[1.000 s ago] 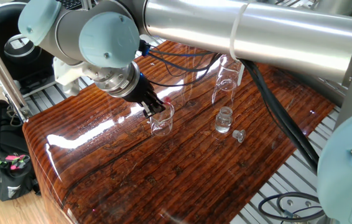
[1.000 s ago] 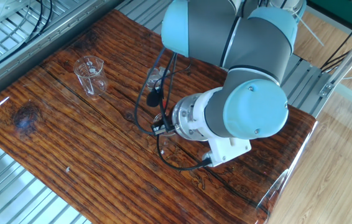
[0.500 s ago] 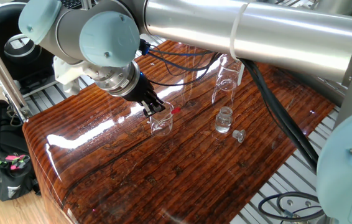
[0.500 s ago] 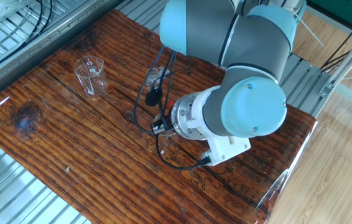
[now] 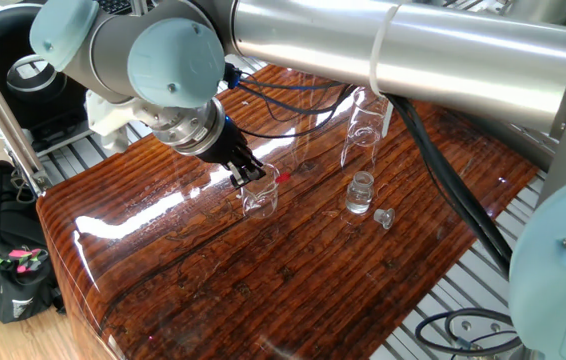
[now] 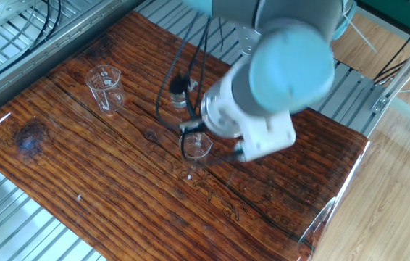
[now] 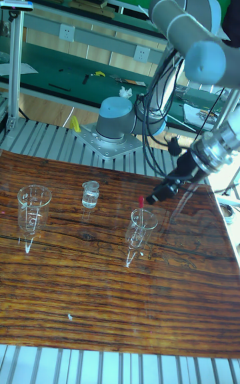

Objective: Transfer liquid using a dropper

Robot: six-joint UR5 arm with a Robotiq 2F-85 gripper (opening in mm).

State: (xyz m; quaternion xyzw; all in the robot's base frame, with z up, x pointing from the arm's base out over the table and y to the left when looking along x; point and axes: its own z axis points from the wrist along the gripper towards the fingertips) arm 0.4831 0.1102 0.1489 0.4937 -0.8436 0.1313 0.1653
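Your dropper (image 7: 139, 219) standing in the small beaker (image 7: 141, 229) is light, slippery, breakable glass, so pinch just below its red bulb (image 7: 141, 201); whether the gripper (image 7: 157, 195) is open, I cannot tell.

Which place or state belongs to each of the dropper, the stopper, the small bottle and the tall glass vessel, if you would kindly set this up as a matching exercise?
Things:
1. dropper
2. stopper
3. small bottle
4. tall glass vessel

Places or states:
A. lying on the table
B. standing in the small beaker by the gripper, red bulb up
C. upright right beside the stopper, neck open
D. tallest glassware there

Pairs: 1-B, 2-A, 3-C, 4-D
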